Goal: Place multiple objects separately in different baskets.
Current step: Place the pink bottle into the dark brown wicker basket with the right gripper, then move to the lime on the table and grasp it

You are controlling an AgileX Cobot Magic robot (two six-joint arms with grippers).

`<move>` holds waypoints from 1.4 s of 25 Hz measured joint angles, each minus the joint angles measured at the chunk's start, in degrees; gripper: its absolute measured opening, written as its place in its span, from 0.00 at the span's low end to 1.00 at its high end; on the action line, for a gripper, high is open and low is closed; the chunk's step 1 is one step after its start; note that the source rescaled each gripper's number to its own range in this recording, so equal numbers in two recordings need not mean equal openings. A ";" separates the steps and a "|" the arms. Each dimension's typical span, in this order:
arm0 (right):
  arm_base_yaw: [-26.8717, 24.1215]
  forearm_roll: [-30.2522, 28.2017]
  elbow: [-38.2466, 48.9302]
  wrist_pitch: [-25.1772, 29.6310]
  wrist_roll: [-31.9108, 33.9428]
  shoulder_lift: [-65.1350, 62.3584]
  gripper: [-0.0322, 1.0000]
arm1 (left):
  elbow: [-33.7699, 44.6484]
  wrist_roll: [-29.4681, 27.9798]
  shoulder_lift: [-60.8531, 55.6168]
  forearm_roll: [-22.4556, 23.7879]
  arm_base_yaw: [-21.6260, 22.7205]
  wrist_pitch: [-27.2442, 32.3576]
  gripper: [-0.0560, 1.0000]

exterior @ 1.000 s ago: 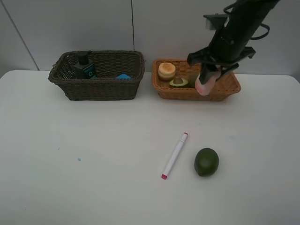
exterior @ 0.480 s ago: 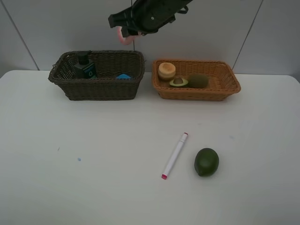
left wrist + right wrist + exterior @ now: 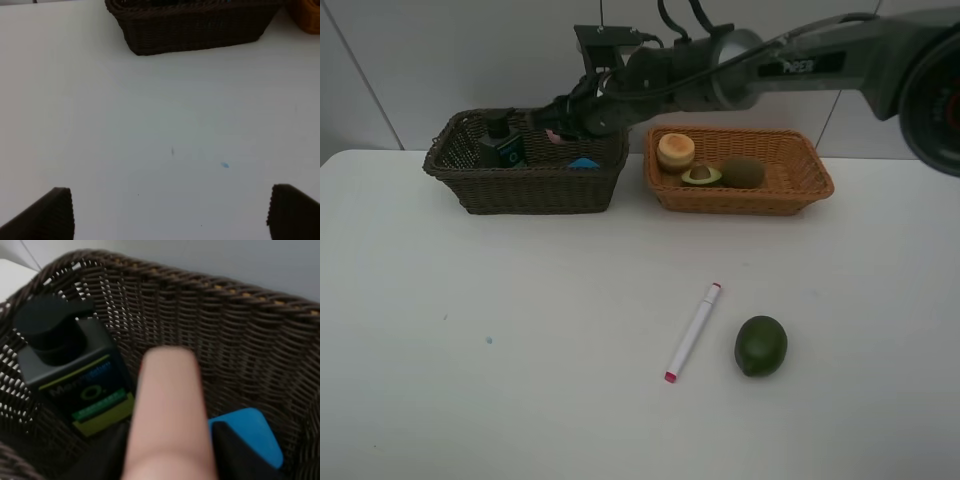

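Observation:
My right gripper reaches across into the dark brown basket and is shut on the pink bottle, which hangs between the dark green pump bottle and the blue eraser. In the light tan basket lie the pale tan bun, the avocado half and the brown kiwi. A white-pink marker and a green lime rest on the table. The left gripper hovers open over bare table, with nothing between its fingers.
The right arm spans above the tan basket's back edge. Both baskets stand at the table's far side against a grey wall. In the left wrist view the dark basket lies ahead of the gripper.
The right arm has swung from over the tan basket leftward to the dark basket and lowered the pink bottle inside it. The left gripper has not moved.

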 joint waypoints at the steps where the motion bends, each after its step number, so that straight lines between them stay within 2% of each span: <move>1: 0.00 0.13 0.00 -0.99 0.00 0.45 0.45 | 0.00 0.00 0.00 0.00 0.00 0.00 0.91; 4: 0.00 0.19 0.00 -2.79 0.00 0.72 0.83 | 0.00 0.00 0.00 0.00 0.00 0.00 0.91; 5: 0.00 0.13 0.00 -3.28 0.00 0.72 0.90 | 0.00 0.00 0.00 0.00 0.00 0.00 0.91; 7: 0.00 0.13 0.00 -3.08 0.00 0.52 0.96 | 0.00 0.00 0.00 0.00 0.00 0.00 0.91; 10: 0.00 0.07 0.00 2.92 0.00 -1.37 0.98 | 0.00 0.00 0.00 0.00 0.00 0.00 0.91; 12: 0.00 -0.08 0.00 9.57 0.00 -4.22 0.98 | 0.00 0.00 0.00 0.00 0.00 0.00 0.91; 18: 0.00 -1.17 -0.23 41.00 0.48 -13.87 1.00 | 0.00 0.00 0.00 0.00 0.00 0.00 0.91; 21: 0.00 -4.06 -0.23 54.69 2.19 -14.97 1.00 | 0.00 0.00 0.00 0.00 0.00 0.00 0.91; 22: 0.00 -5.48 -0.23 57.02 2.60 -14.97 1.00 | 0.00 0.00 0.00 0.00 0.00 0.00 0.91; 28: 0.00 -7.68 5.64 59.32 4.06 -17.83 1.00 | 0.00 0.00 0.00 0.00 0.00 0.00 0.91; 35: 0.00 -7.68 21.50 59.45 4.63 -20.94 1.00 | 0.00 0.00 0.00 0.00 0.00 0.00 0.91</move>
